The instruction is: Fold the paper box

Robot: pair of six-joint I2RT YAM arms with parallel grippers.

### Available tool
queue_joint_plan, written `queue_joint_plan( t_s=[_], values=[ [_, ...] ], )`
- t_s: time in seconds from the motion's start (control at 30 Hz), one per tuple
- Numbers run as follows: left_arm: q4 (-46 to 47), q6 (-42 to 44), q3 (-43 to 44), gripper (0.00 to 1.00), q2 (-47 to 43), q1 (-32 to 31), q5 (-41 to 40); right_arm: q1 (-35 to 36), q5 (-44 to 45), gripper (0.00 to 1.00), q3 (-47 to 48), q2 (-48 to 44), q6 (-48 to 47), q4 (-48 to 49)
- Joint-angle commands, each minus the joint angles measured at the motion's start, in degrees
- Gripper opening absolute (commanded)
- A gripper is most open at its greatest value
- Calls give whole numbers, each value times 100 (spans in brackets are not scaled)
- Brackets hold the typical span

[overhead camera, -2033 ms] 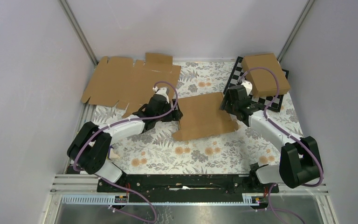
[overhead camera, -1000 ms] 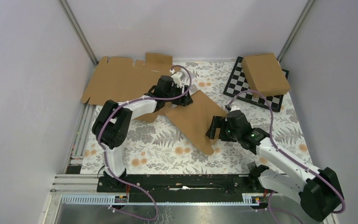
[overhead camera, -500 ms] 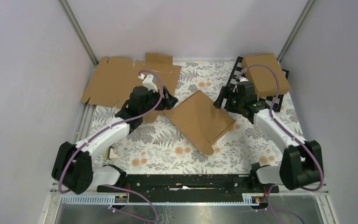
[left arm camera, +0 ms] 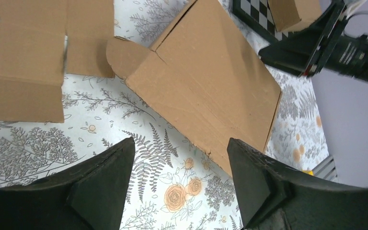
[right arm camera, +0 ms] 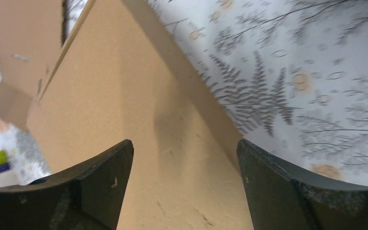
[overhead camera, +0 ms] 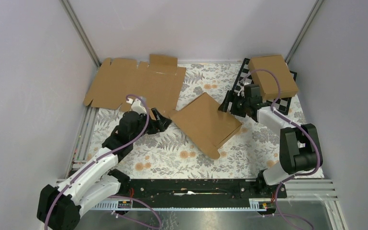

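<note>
On the floral mat (overhead camera: 163, 153), mid-table, the paper box (overhead camera: 206, 123) lies flat and skewed, its long axis running from far left to near right. The left gripper (overhead camera: 164, 122) sits just beside the box's left corner, jaws apart and empty, with the box ahead to its right. Farther back, the right gripper (overhead camera: 227, 103) hangs at the box's far long edge, jaws wide, holding nothing. It looks the nearer of the 2. Beyond lie a flat cardboard sheet (overhead camera: 134, 84) and a chessboard (overhead camera: 242, 86).
</note>
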Motion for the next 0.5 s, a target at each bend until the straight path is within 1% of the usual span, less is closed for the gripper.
queue_joint_plan(
  t_s=[0.0, 0.13, 0.23, 0.33, 0.4, 0.47],
  values=[
    [-251, -442, -27, 76, -338, 52, -500, 18, -1413, 81, -384, 140, 310, 827],
    [-198, -672, -141, 75, -273, 95, -538, 54, -2190, 73, -725, 23, 662, 1079],
    [-258, -669, -122, 75, -152, 109, -519, 140, -2385, 72, -1192, -365, 865, 1296],
    [-371, -697, -168, 75, -204, 109, -423, 168, -2290, 73, -1514, -877, 758, 1200],
    [-305, -742, -374, 75, -332, 111, -346, 167, -1851, 74, -1553, -1146, 574, 941],
    [-246, -762, -526, 75, -480, 109, -306, 167, -1455, 75, -1540, -1263, 539, 901]
  ],
)
